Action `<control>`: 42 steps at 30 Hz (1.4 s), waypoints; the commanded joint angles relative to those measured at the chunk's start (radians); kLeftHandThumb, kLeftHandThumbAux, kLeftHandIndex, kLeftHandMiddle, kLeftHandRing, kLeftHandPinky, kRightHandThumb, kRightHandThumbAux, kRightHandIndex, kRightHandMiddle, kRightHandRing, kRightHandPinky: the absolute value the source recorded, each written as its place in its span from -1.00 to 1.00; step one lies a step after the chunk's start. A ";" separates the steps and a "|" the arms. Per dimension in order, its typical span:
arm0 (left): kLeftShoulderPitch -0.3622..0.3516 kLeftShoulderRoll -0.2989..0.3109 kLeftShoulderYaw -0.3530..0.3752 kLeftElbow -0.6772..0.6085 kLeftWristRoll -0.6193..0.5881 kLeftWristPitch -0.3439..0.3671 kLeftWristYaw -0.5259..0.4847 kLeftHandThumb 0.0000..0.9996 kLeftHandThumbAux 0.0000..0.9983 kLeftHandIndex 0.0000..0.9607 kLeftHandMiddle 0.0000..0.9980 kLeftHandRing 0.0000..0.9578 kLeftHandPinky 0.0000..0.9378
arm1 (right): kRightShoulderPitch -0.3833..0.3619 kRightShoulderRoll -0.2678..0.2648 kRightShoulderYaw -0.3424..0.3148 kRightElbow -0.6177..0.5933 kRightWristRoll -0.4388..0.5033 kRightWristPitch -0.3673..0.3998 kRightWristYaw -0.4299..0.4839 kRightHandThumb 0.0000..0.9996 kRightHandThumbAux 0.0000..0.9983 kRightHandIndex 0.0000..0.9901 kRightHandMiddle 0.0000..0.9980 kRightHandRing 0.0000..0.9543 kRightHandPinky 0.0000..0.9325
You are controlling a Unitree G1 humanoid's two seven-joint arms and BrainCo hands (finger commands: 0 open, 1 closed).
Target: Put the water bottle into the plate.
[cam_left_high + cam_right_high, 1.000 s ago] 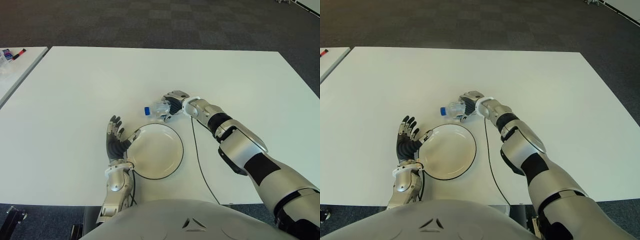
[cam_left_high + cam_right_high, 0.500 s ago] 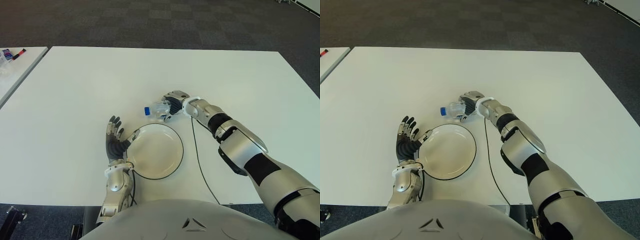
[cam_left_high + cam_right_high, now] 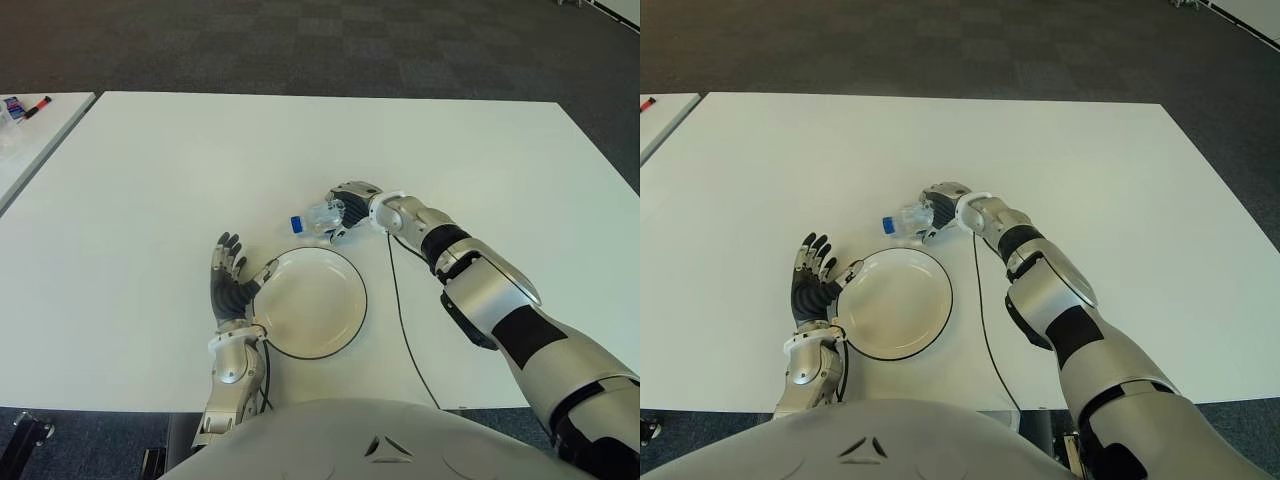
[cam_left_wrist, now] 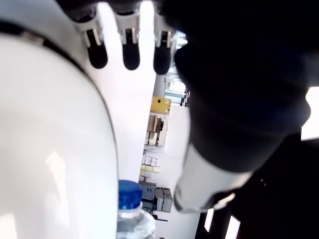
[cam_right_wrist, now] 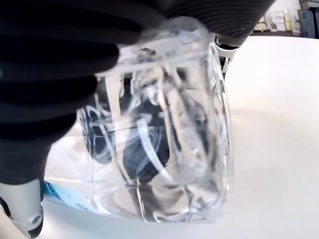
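A small clear water bottle (image 3: 318, 217) with a blue cap (image 3: 296, 225) is held on its side, just beyond the far rim of the plate, with my right hand (image 3: 345, 208) shut on it. The right wrist view shows dark fingers (image 5: 55, 55) wrapped around the clear bottle (image 5: 164, 149). The white plate with a dark rim (image 3: 352, 325) lies on the white table near my body. My left hand (image 3: 229, 283) shows at the plate's left edge, fingers spread, holding nothing.
A thin black cable (image 3: 400, 320) runs along the table to the right of the plate. A second white table (image 3: 30, 140) at the far left carries markers (image 3: 25, 106). Dark carpet lies beyond the table's far edge.
The right hand has lifted slightly with the bottle, tilting its capped end. The left hand has not moved.
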 commanded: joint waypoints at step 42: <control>-0.029 -0.092 0.015 0.066 -0.023 -0.030 -0.032 -0.99 1.00 -0.73 -0.71 -0.75 -0.69 | -0.037 -0.125 -0.147 -0.131 0.059 -0.268 -0.005 0.92 0.31 -0.19 0.02 0.08 0.81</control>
